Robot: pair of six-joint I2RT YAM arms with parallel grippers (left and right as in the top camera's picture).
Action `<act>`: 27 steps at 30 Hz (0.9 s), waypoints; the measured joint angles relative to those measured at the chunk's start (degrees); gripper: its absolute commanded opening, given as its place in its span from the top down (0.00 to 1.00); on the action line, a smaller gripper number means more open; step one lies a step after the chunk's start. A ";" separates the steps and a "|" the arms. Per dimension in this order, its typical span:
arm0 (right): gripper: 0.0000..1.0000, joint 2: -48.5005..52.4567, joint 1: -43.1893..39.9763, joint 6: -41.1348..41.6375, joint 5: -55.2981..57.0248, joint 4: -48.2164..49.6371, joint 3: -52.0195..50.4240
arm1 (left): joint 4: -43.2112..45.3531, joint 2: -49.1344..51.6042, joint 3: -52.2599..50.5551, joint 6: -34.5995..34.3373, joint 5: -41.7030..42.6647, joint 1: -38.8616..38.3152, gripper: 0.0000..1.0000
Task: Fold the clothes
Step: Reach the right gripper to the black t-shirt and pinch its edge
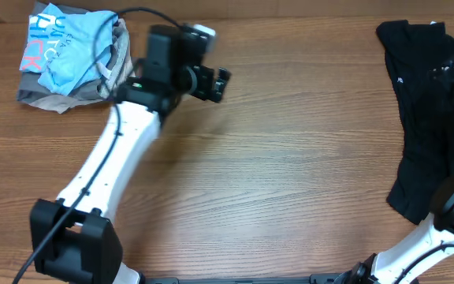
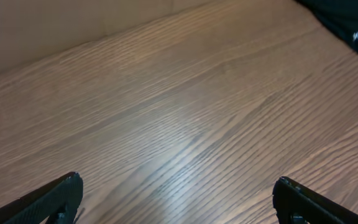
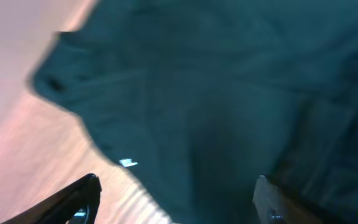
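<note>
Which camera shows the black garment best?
Overhead: the black garment lies crumpled at far right, most of its outline visible. Right wrist shows only blurred fabric up close; left wrist catches just a dark corner.

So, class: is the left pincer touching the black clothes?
Apart. The overhead view shows the left pincer over the table, well short of the black clothes at the right edge.

- Clothes (image 1: pixel 428 118): black all over, with a small white logo.
- Table (image 1: pixel 290 173): mid-brown, with streaked wood grain.
- Garment pile (image 1: pixel 65 55): light blue with white and red lettering, over grey and beige fabric.
- Left arm (image 1: pixel 113 158): white shell, black joints, black cable.
</note>
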 measured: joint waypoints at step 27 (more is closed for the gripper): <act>0.60 10.12 -6.49 5.53 2.03 0.72 0.04 | 0.13 6.25 0.02 0.44 -8.17 -3.69 0.00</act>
